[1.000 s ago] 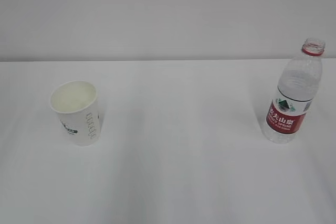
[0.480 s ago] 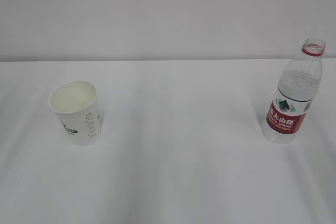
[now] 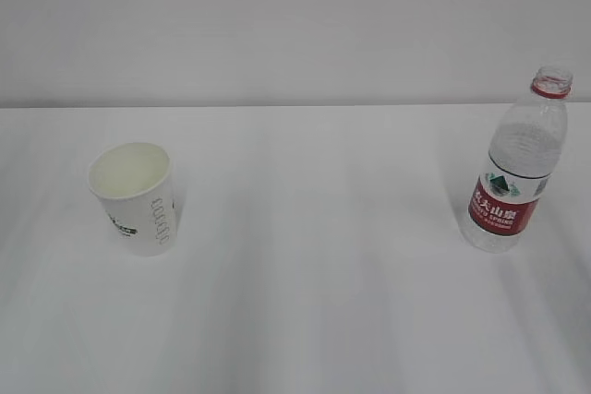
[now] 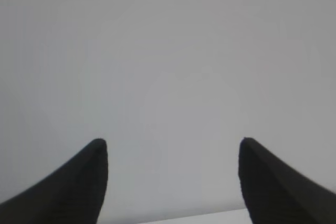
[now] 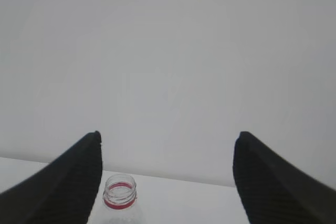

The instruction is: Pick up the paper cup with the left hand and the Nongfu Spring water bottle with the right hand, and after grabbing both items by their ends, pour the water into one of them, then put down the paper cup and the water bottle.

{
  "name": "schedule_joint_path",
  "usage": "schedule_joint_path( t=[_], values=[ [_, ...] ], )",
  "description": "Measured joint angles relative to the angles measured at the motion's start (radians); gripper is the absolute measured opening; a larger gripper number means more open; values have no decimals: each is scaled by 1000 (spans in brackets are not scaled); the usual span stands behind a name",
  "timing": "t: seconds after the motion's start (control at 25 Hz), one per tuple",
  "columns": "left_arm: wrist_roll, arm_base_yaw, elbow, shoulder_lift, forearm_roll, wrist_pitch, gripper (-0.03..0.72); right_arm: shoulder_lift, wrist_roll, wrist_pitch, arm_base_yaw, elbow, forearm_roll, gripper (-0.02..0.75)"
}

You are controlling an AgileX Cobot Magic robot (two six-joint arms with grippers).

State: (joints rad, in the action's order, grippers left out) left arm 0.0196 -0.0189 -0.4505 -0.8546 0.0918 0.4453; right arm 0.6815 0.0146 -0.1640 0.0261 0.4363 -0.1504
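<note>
Left hand [image 4: 170, 182] fingers [image 4: 84, 182] spread wide, empty, facing blank wall. Right hand [image 5: 167, 179] equally spread, empty, framing the uncapped Nongfu Spring water bottle [image 5: 119, 200], presumably lining up. Bottle upright near the worktop [image 3: 323, 302] right edge; paper cup [image 3: 134, 197] upright near left edge, well apart.

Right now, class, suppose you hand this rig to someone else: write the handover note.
Left gripper: open, empty, facing the wall; no cup in its view.
Right gripper: open, empty, with the bottle's uncapped mouth low between its fingers, farther off.
Paper cup: upright on the table's left.
Water bottle: upright on the right.
Done: nothing grasped.
Left: grasp both, pour, set both down.
</note>
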Motion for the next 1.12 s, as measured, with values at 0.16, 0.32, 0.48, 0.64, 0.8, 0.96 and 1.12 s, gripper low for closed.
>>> schedule_joint_path(
  t=[0.16,0.32,0.48,0.64,0.8,0.96,1.12],
  values=[
    [-2,0,0,-80,-7,0,568,60,0,-10,0,0,0,587],
    [-4,0,0,-171,-9,0,563,120,0,-11,0,0,-6,587],
    [-4,0,0,-233,-9,0,526,181,0,-63,0,0,-14,587],
    [-4,0,0,-278,-11,2,495,239,0,-129,0,-13,-16,587],
    [-4,0,0,-333,-11,10,489,290,0,-209,0,-60,-15,587],
    [-4,-2,0,-380,-11,12,489,345,2,-310,0,-114,-18,587],
    [-4,-35,18,-416,-11,37,489,403,2,-393,0,-153,-18,587]
  ],
)
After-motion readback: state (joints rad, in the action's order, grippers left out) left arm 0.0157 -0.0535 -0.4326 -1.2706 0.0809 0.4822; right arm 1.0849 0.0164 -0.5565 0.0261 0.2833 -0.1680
